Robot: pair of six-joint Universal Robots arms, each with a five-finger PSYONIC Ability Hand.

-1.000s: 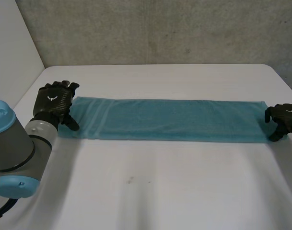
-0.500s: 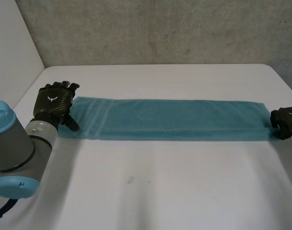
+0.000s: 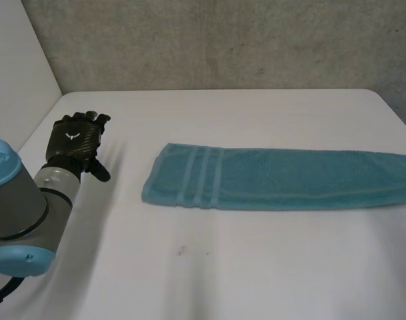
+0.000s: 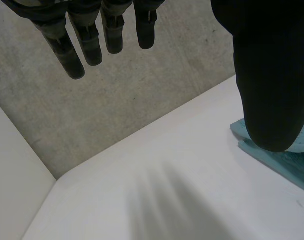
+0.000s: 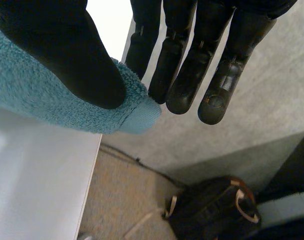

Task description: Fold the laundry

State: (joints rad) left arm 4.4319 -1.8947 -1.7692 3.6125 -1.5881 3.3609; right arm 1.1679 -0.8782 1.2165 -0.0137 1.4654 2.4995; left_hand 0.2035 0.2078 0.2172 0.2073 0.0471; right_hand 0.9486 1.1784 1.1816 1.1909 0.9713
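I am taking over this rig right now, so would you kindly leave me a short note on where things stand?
Left hand: open, fingers straight, above the table, apart from the towel, whose striped end lies nearest it.
Right hand: shut on the towel, pinching its other end between thumb and fingers, just past the table's edge.
Towel: a long narrow strip, flat across the table.
Done: it looks folded lengthwise, though I cannot be sure.
Left: the crosswise folds, end to end.
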